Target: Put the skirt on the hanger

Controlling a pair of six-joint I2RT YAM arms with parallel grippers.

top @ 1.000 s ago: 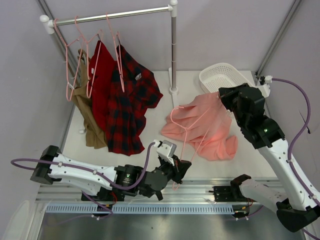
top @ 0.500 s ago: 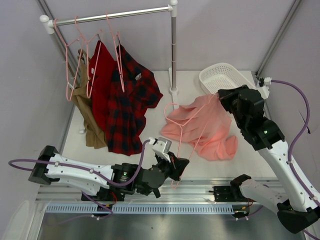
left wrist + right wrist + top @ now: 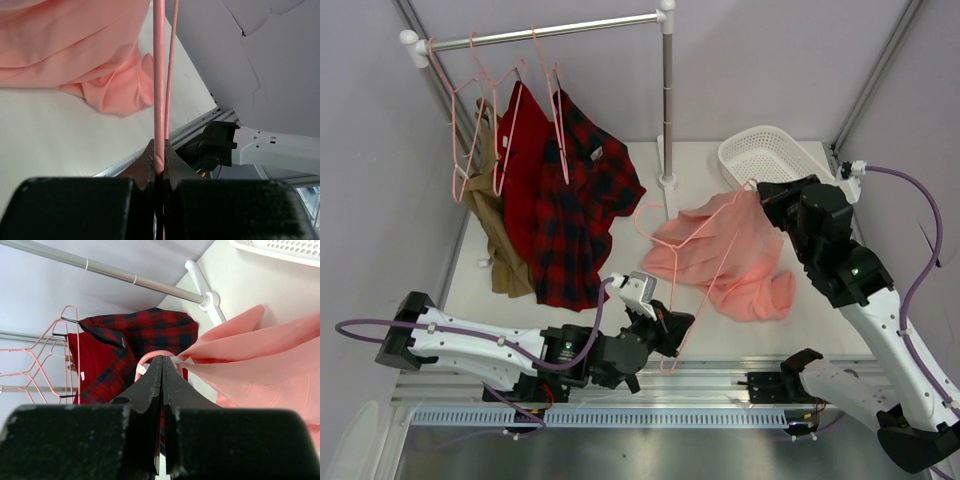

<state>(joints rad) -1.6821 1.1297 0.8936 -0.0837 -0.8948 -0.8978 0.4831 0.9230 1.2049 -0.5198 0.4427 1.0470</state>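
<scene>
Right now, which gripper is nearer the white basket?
Right. The right gripper pinches the skirt just beside the basket; the left gripper is far off at the table's near edge, clamped on the hanger.

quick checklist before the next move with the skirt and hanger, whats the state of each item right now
1. left gripper clamped on the hanger: ok
2. right gripper pinching the skirt at its upper edge: ok
3. hanger threaded inside the skirt: cannot tell, wire shows over the cloth from above
4. skirt lifted off the table: not ok, most of it lies there
</scene>
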